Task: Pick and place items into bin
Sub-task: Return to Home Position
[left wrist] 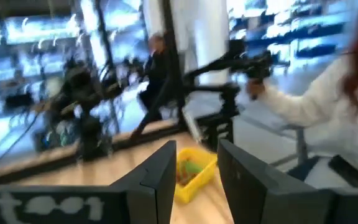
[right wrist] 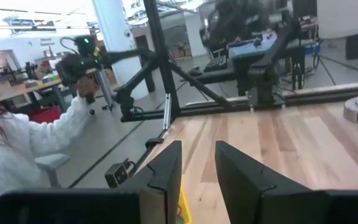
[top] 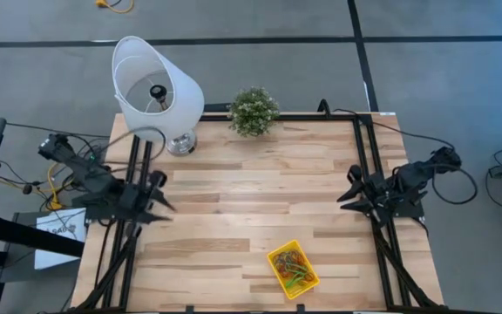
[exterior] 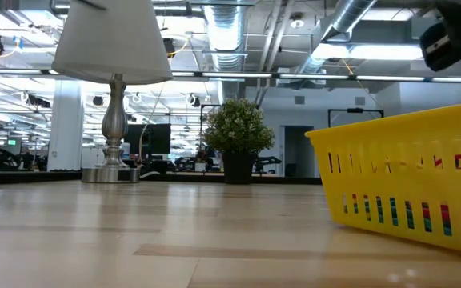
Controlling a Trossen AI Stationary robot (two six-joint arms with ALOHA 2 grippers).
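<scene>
The yellow bin (top: 293, 269) sits on the table near its near edge, right of centre. Several red, green and orange loops (top: 291, 264) lie inside it, and their colours show through the wall slots in the low view (exterior: 406, 214). My left gripper (top: 164, 195) hovers open over the table's left edge, well away from the bin (left wrist: 194, 171). My right gripper (top: 349, 187) hovers open over the right side, and only a sliver of the bin (right wrist: 184, 210) shows between its fingers. Neither gripper holds anything. I see no loops on the bare table.
A lamp with a white shade (top: 155, 87) and a small potted plant (top: 253, 111) stand at the far edge. Black frame rails run along the table's left and right edges. A person in a white sleeve (left wrist: 328, 106) (right wrist: 17, 143) stands beyond the near side. Bare wood (top: 251, 192) lies between the arms.
</scene>
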